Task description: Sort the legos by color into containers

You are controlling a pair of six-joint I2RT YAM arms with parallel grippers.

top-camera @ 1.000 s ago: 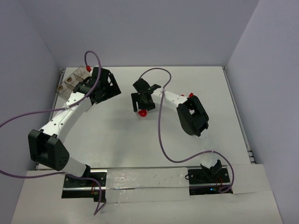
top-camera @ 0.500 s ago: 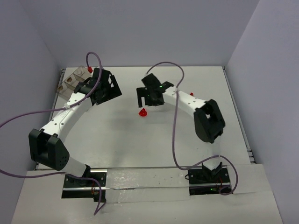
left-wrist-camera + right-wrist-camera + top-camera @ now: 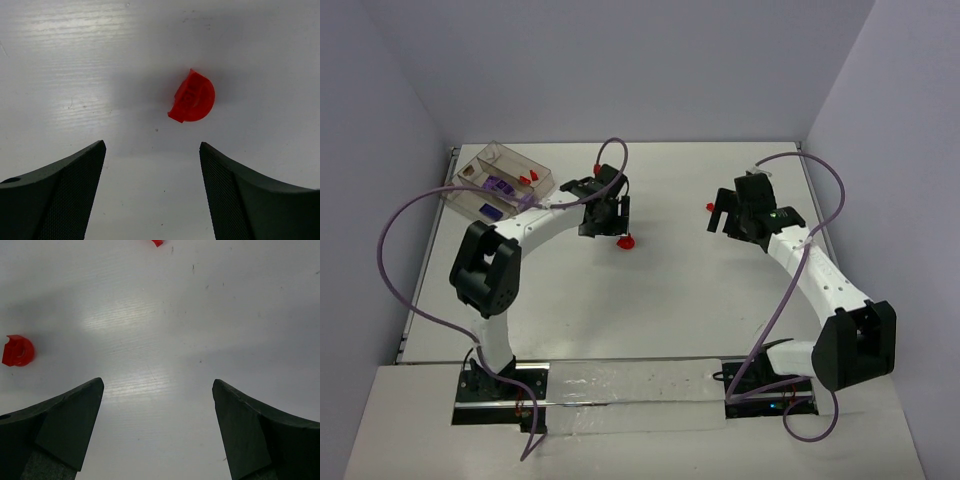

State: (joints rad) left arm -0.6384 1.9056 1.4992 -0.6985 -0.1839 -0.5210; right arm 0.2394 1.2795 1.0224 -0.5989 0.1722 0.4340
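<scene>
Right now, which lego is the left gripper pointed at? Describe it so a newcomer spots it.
On the white table, follow the left arm to mid-table: the red lego lies loose just beyond the open left gripper. It is a round piece with one flat-cut side; the other loose red piece sits farther right, near the right gripper.
</scene>
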